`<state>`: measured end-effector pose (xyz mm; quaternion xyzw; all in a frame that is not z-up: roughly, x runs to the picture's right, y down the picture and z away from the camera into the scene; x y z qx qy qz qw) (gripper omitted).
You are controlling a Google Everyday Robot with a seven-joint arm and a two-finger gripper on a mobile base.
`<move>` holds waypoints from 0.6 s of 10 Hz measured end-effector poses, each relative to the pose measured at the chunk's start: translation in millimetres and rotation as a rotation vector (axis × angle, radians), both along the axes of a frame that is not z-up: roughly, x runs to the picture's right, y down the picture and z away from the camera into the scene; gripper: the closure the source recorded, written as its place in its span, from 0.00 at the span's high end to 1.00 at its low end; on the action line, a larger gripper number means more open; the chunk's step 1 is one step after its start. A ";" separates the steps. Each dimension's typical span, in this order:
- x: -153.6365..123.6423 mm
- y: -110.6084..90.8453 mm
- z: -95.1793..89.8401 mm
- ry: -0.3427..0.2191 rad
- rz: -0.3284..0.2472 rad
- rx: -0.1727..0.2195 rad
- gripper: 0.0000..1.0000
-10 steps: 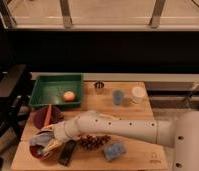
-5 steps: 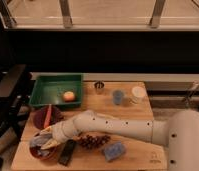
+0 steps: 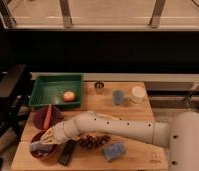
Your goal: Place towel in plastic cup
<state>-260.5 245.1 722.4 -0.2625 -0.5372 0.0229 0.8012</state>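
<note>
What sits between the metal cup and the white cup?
The light-blue plastic cup, seen in the camera view. The gripper is down at the towel in the brown bowl, jaws shut.

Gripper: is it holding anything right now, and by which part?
The gripper is shut down in the reddish-brown bowl, apparently pinching the towel by its upper folds; the towel lies in the bowl, not lifted.

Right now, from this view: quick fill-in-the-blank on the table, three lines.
The gripper, fingers shut, is down at the reddish-brown ____ with the towel.
The plastic cup stands between the metal cup and the ____.
The round fruit lies in the green ____.
Missing: bowl, white cup, tray.
</note>
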 end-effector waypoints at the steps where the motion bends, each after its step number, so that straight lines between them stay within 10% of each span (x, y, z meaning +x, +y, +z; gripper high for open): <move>1: 3.7 -2.6 -2.2 0.000 0.009 0.004 0.00; 6: 73.4 -41.0 -7.8 -0.021 0.227 -0.017 0.00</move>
